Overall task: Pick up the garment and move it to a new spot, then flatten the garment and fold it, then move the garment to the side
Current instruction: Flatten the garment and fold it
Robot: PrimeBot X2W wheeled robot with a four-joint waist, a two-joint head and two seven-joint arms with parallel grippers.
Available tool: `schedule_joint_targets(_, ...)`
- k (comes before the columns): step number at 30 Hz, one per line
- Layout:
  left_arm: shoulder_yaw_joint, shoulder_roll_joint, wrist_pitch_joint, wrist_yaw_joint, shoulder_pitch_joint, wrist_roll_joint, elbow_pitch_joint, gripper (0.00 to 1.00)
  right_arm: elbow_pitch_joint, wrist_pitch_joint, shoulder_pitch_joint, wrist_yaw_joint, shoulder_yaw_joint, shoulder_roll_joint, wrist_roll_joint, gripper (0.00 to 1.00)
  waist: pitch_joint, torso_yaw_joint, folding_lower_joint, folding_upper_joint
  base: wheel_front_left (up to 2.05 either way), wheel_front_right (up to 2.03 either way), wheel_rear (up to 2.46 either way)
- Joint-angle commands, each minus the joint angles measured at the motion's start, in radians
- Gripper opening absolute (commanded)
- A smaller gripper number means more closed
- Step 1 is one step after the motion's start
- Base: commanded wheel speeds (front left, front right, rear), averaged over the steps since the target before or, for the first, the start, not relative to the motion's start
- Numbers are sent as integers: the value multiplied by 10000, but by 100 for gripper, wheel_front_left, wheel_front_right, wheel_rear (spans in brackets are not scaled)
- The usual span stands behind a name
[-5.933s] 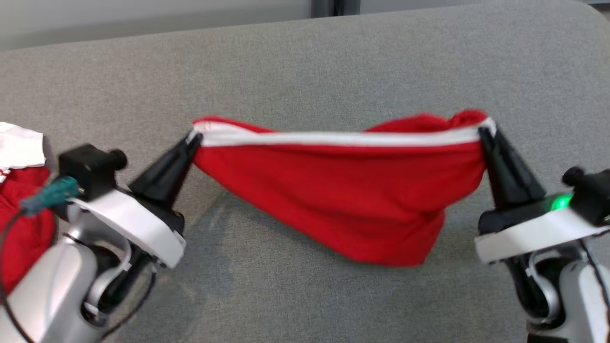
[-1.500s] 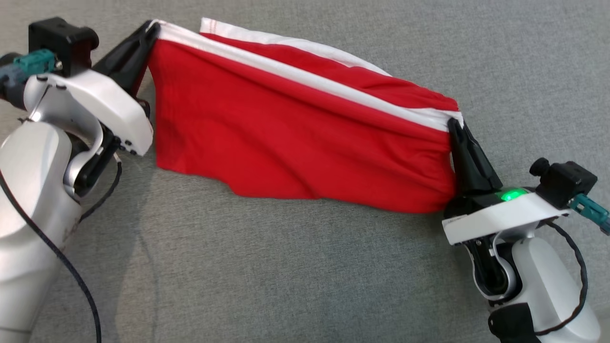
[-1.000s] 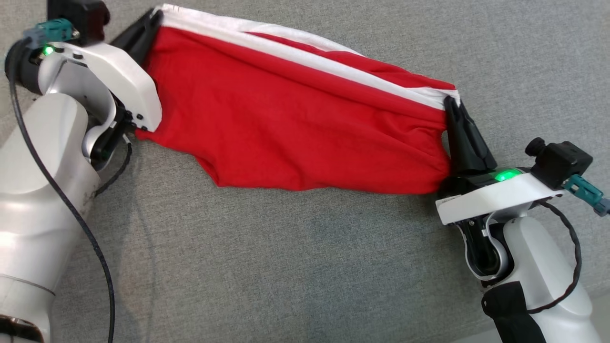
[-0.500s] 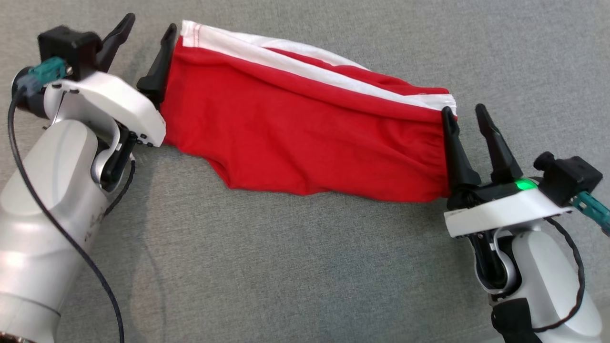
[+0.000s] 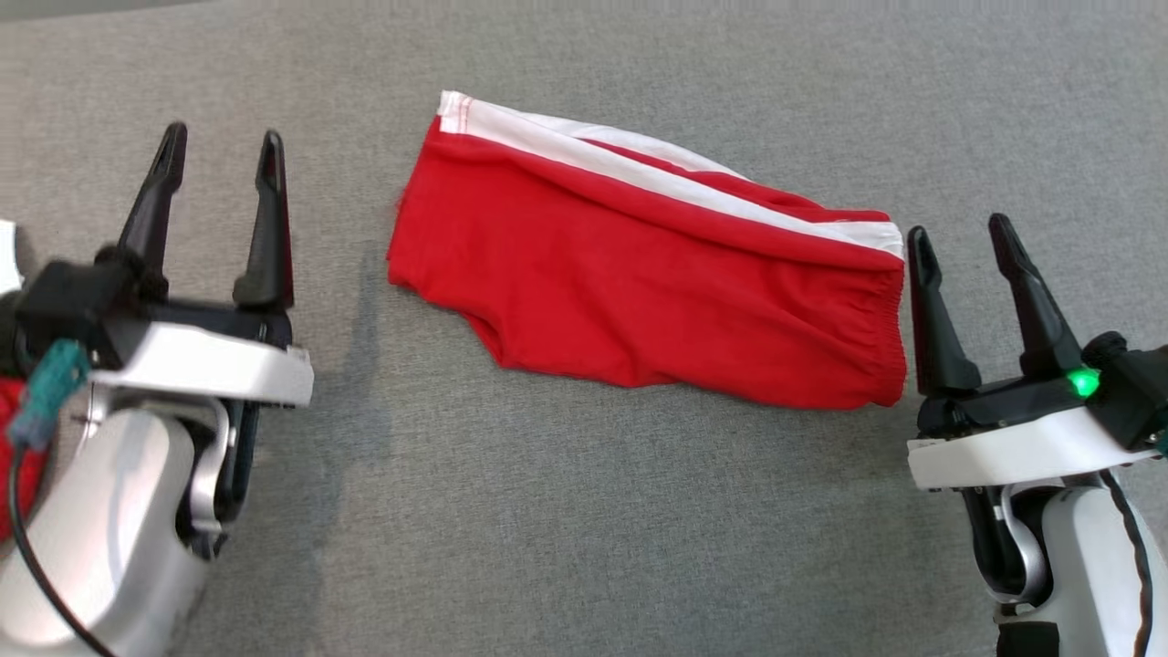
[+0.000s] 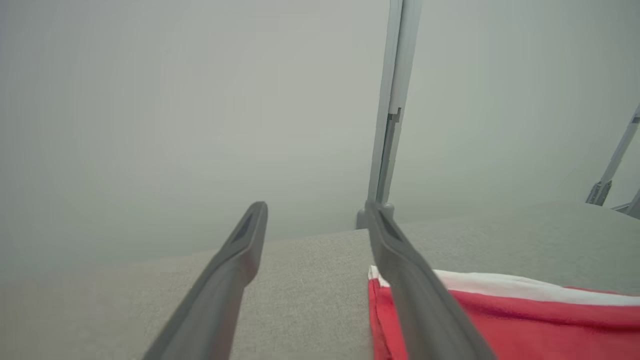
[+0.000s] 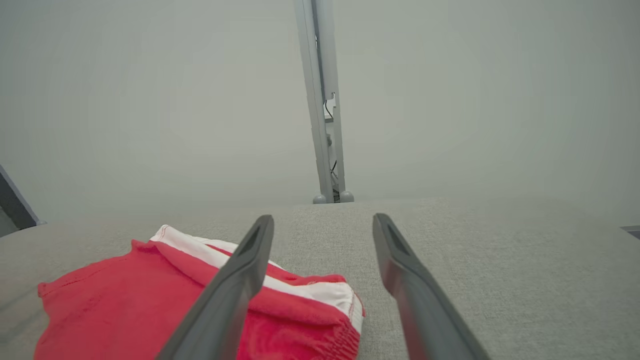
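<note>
The garment (image 5: 639,283) is a pair of red shorts with a white side stripe, lying folded flat on the grey surface (image 5: 584,511), slanting from upper left to lower right. My left gripper (image 5: 219,151) stands open to its left, well apart from the cloth and holding nothing. Just off the waistband end, my right gripper (image 5: 958,239) is open and empty. The left wrist view has the garment (image 6: 525,320) at lower right beside my gripper (image 6: 315,212). In the right wrist view the garment (image 7: 150,305) lies at lower left, partly behind one finger of my gripper (image 7: 322,222).
Another red and white cloth (image 5: 9,401) peeks in at the head view's left edge behind my left arm. A grey post (image 7: 322,100) stands behind the surface's far edge before a pale wall. Bare grey surface stretches in front of the garment.
Both grippers opened and let go of the garment, which now lies on the surface. Both have drawn back from it, the left farther. The head camera has also shifted.
</note>
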Motion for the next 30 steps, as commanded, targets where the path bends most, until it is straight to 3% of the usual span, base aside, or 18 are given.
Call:
schedule_joint_targets(1, 109, 61, -42, 144, 333, 184, -287, 100, -113, 59, 116, -3, -97, -73, -79, 100, -104, 93, 0, 0, 0, 0, 0)
schedule_joint_targets(9, 137, 134, -43, 373, 1483, 621, -1009, 100, -421, 409, 545, -3, -515, -65, -496, 100, -261, 223, 0, 0, 0, 0, 0)
schedule_joint_targets(22, -50, 288, 114, 209, 1186, 686, -902, 100, -493, 456, 576, -3, -630, -63, -211, 100, -197, 167, 0, 0, 0, 0, 0)
schedule_joint_targets(30, -1180, 119, 2160, -1192, -239, 224, 154, 100, -392, 333, 452, -3, -467, -65, 8, 100, 167, -198, 0, 0, 0, 0, 0)
